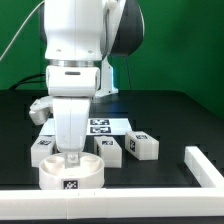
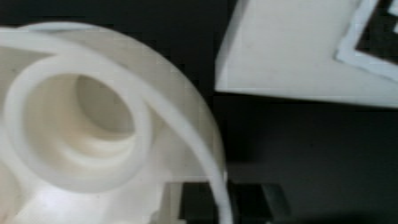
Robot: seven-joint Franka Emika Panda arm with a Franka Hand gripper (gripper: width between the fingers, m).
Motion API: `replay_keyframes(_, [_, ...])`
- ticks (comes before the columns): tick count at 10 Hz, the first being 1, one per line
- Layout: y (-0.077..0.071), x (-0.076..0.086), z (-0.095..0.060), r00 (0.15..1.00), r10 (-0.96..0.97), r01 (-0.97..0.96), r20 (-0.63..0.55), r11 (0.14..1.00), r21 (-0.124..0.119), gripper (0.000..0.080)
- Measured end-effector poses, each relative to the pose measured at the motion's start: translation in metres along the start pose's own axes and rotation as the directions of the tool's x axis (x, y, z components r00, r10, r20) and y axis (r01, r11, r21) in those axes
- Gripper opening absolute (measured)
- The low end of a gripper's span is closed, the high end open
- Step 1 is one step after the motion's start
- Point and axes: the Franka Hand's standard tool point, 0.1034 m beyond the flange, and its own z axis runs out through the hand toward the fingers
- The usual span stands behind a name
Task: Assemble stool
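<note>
A long white front rail (image 1: 120, 207) lies along the nearest edge of a black counter (image 1: 170, 115). Just behind it sits the stool's round white seat (image 1: 50, 178), flat on the counter, a small square tag on its side facing the camera. A white robot arm comes straight down onto it. Its end effector (image 1: 70, 158) is shut tight on the seat's thin upright rim, off to one side of the ring and not over its centre. In the wrist view the seat (image 2: 80, 110) fills about the left half of the picture. Its curved rim runs down between the two dark fingers (image 2: 192, 200) of the end effector (image 2: 222, 200), pinched with no gap showing. Beyond the rim lies a white block (image 2: 294, 60) with part of a tag; it is probably a leg, but which one cannot be told. In the exterior view, a first leg (image 1: 42, 150) lies just behind the seat on that view's left, and a second leg (image 1: 108, 149) lies close on the view's right. A third leg (image 1: 143, 146) is a little farther right, and a side rail (image 1: 203, 165) lies well apart beyond it. Farther back is the flat marker board (image 1: 100, 125), then a green backdrop (image 1: 180, 40). The step in hand appears to be taking hold of the seat to reposition it. Because the hold is thin and off-centre, the ring will likely want to droop or twist. A slow, straight lift that keeps it level and clear of the second leg seems wise.
</note>
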Motion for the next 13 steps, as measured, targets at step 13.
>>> replay_keyframes(13, [0.035, 0.105, -0.011, 0.997, 0.067, -0.066, -0.033, 0.997, 0.028, 0.0029])
